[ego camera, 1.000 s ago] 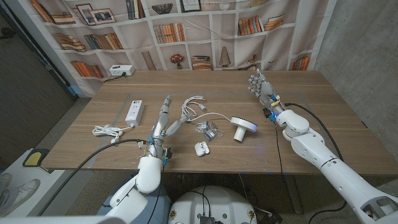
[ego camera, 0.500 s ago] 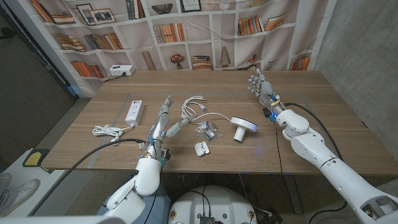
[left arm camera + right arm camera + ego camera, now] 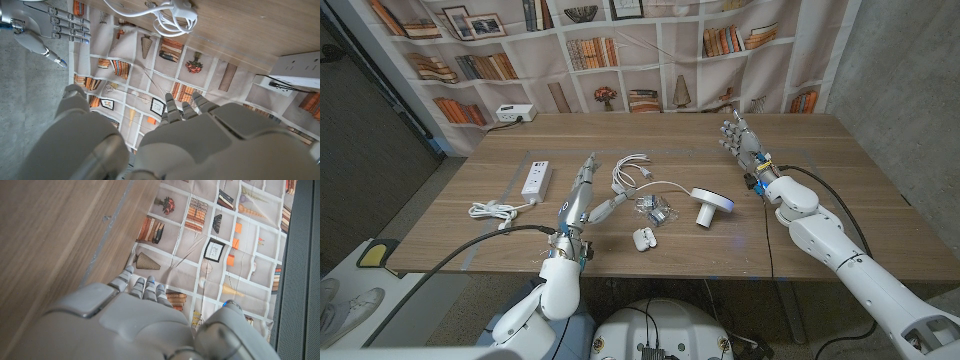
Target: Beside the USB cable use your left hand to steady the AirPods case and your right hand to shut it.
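Two hands are empty, fingers apart: the left hand (image 3: 582,195) near the case (image 3: 643,238), the right hand (image 3: 737,135) well apart from it. The open case lies beside the USB cable (image 3: 632,170), near the table (image 3: 840,210) front edge. It is judged light, hard and slippery; its base should be pinched, its lid pressed. Bookshelf backdrop (image 3: 620,50) is seen behind.

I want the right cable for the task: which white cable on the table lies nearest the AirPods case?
The coiled USB cable just behind the AirPods case; the power strip cord lies far off toward the table's left edge.
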Robot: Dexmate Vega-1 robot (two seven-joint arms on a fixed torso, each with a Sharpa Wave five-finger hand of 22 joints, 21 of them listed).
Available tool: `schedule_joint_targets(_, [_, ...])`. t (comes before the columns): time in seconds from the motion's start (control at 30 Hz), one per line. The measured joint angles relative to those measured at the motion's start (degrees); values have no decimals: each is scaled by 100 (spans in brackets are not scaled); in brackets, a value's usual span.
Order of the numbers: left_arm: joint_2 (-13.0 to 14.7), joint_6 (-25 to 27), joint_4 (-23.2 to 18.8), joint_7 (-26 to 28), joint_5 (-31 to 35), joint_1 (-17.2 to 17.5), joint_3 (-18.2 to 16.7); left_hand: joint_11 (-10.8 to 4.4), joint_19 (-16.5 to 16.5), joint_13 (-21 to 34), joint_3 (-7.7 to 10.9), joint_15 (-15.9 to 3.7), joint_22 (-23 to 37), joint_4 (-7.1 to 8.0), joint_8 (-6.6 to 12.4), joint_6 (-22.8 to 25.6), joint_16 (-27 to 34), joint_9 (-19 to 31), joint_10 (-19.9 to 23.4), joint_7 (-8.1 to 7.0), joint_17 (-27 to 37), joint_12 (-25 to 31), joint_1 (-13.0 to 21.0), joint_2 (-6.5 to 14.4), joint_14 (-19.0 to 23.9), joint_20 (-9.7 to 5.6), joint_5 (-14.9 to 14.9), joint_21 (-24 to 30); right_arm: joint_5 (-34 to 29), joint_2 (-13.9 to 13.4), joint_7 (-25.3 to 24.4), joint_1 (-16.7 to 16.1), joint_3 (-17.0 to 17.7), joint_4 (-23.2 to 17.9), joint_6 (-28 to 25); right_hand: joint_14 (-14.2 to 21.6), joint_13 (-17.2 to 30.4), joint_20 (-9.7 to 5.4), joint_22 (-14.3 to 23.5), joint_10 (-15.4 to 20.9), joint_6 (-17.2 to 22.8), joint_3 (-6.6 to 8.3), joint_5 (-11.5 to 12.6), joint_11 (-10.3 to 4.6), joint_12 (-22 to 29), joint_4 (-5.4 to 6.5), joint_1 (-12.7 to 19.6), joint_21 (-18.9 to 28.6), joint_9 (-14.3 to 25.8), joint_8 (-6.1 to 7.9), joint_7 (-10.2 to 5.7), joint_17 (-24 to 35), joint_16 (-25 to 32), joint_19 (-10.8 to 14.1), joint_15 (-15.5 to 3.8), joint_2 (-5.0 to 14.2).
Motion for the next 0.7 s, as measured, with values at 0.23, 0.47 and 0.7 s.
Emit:
schedule_joint_targets(0.23, [41,193,-114,63,178,38,62,-8,62,27,-65,-31,0,-16,0,29,0,0,51,28,-1,21,-21,21,89,0,0,0,12,-3,2,-7,5,-3,-3,0,0,0,0,0,-3,0,0,0,0,0,30,0,0,0,-3,0,0,0,0,30])
schedule_joint_targets(0.47, [103,440,-268,32,341,89,119,-8,167,27,-72,-50,0,-24,0,19,45,1,50,80,-1,21,50,92,252,-39,0,29,24,-11,49,-12,11,-12,5,-22,0,22,0,-4,-22,0,0,4,0,0,30,0,0,0,-22,0,0,-22,22,30])
schedule_joint_targets(0.7, [119,741,-395,36,629,128,236,-8,174,54,-95,-20,0,-48,-99,19,44,1,49,162,-1,20,125,167,282,-32,0,29,49,-5,116,8,11,38,79,-31,0,42,0,-62,-53,-24,0,1,0,-26,53,0,0,0,9,0,0,-42,31,53])
